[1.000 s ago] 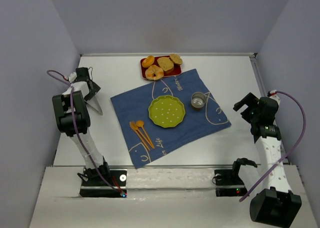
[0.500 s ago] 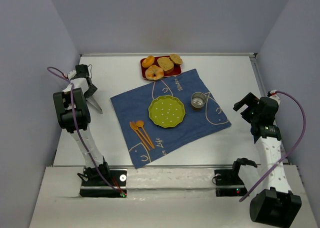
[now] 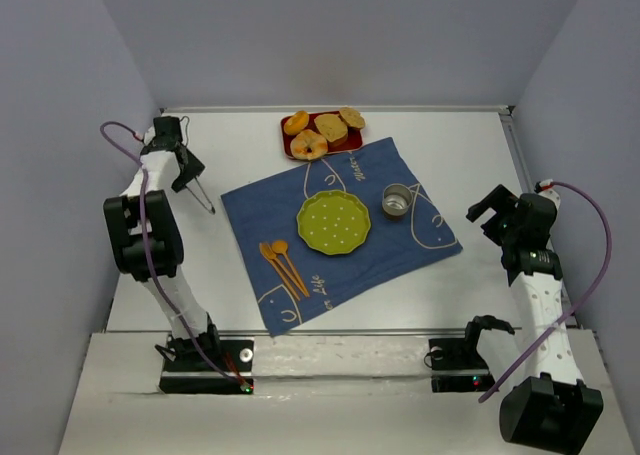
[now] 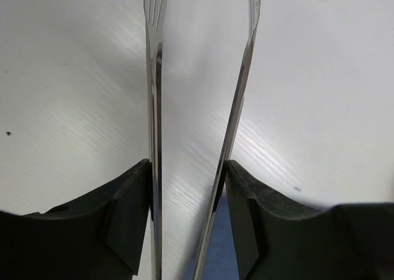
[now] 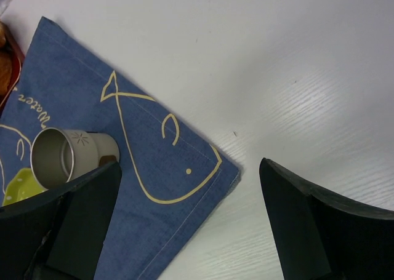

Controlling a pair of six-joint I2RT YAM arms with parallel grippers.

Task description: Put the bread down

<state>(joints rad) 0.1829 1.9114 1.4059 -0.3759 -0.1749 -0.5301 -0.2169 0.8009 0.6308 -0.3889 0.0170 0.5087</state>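
The bread [image 3: 296, 123], a golden-orange ring bun, lies at the left end of the red tray [image 3: 288, 151] at the table's far side. My left gripper [image 3: 187, 167] is over the bare table at the far left, well away from the tray. It is shut on a pair of metal tongs [image 3: 205, 197] whose tips point away from the blue cloth. In the left wrist view the tongs' two arms [image 4: 154, 108] run up between my fingers [image 4: 129, 206], squeezed part-way together, around my left gripper [image 4: 188, 169]. My right gripper [image 3: 490, 207] hovers open at the cloth's right corner [image 5: 221, 163].
A paler ring bun [image 3: 309, 144], a toast slice [image 3: 331, 128] and another piece [image 3: 351, 117] share the tray. On the blue cloth [image 3: 260, 200] sit a green plate [image 3: 333, 221], a metal cup [image 3: 397, 200] [image 5: 58, 157] and wooden cutlery [image 3: 282, 265].
My left gripper has closed on the tongs, narrowing their arms, and has swung with them toward the back of the table. The right arm has stayed still.
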